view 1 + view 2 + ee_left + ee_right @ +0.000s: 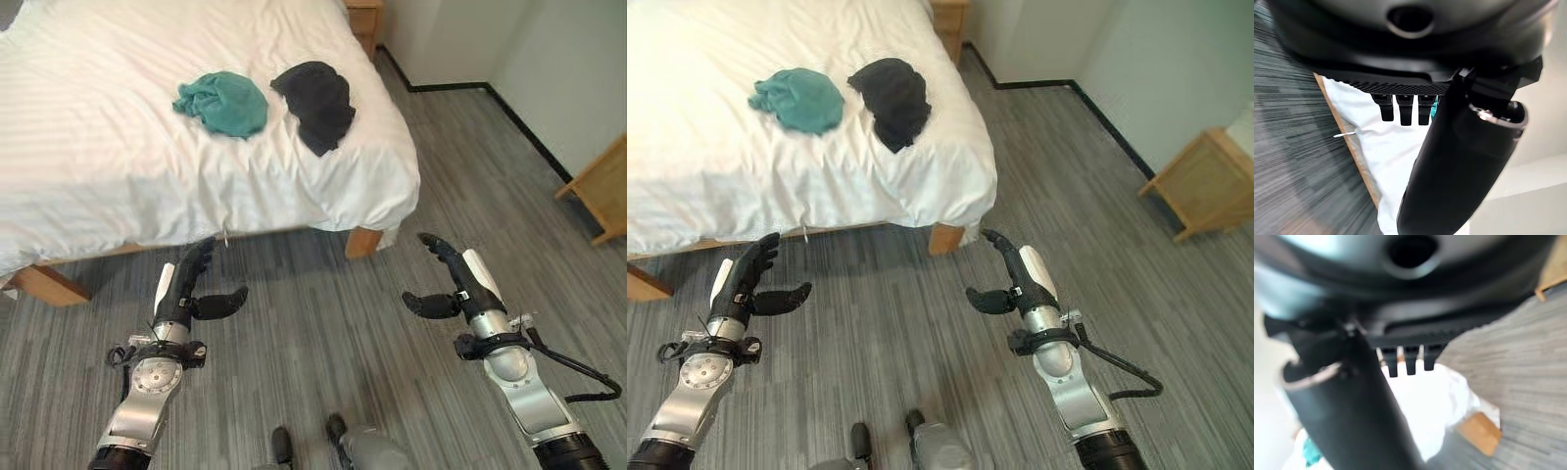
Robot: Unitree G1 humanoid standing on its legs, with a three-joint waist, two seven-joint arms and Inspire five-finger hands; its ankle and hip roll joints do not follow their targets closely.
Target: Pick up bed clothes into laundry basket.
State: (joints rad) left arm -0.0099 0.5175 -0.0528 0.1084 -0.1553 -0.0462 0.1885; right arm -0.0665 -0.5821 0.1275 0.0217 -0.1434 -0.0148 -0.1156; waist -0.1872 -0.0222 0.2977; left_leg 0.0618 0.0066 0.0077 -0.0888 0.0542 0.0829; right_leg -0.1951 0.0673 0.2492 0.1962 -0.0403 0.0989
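lighting: bright, even, indoor. bed (147,147) sheet near glare, top left washed out. soft shadow under bed edge. floor (1288,147) streaked with blur in wrist views; near hand bulk unfocused.

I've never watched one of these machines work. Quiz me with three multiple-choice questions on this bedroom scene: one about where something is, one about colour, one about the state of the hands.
1. Where do the two garments lie?
A. On the floor
B. On the white bed, near its corner
C. On the wooden side table

2. What colours are they?
A. Teal and black
B. Red and white
C. Yellow and grey

3. What are the hands doing?
A. Both clutch cloth
B. One grips the sheet
C. Both are open, holding nothing

Answers:
1 B: the teal garment and black garment rest side by side on the bed.
2 A: one is teal, the other black.
3 C: the left hand and right hand hang above the grey floor with fingers straight, short of the bed.
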